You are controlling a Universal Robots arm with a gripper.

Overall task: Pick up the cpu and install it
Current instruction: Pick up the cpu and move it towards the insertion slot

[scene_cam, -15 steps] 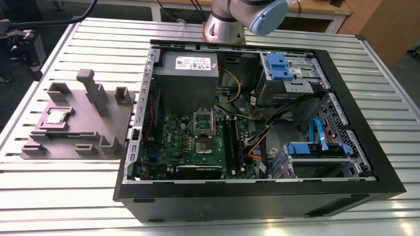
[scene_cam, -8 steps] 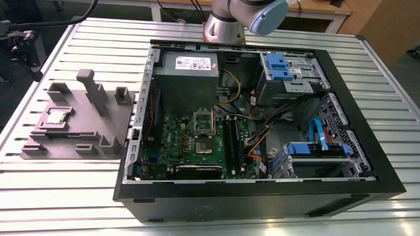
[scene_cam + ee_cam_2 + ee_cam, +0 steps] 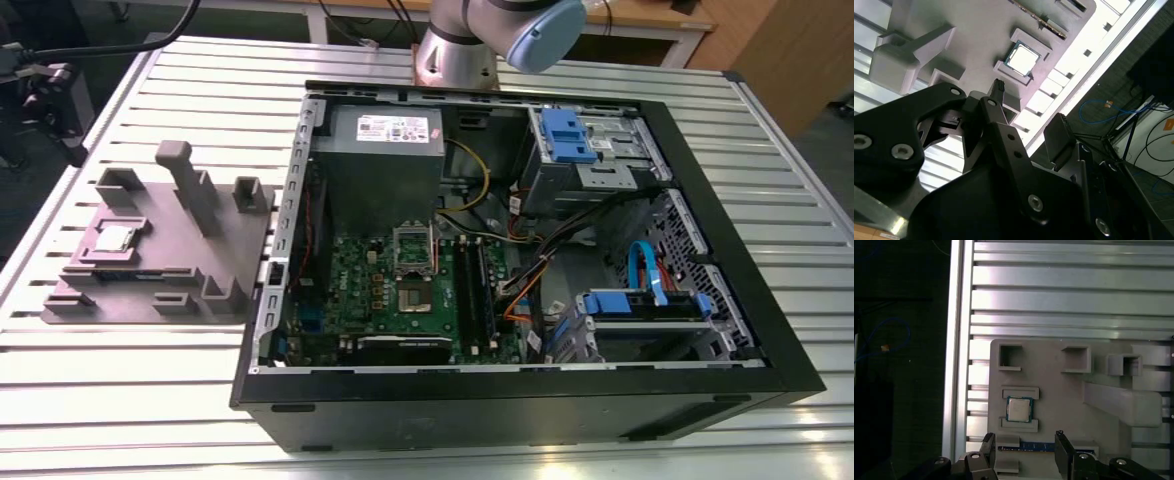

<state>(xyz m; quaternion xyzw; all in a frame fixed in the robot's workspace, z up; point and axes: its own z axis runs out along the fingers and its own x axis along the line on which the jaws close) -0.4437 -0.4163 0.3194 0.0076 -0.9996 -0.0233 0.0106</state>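
as it hangs, tool (image 3: 1024, 449): partly open, empty
cpu (image 3: 1019, 409): ahead of tool; two edges walled by fixture plate (image 3: 1054, 390), two free

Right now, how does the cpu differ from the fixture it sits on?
Size: the cpu is far smaller than the fixture.
Look: the cpu has a shiny silver top, while the fixture is matt grey.
Shape: the cpu is a flat square, while the fixture carries raised posts and pockets.
Shared: both lie flat outside the case, toward the exterior view's left.
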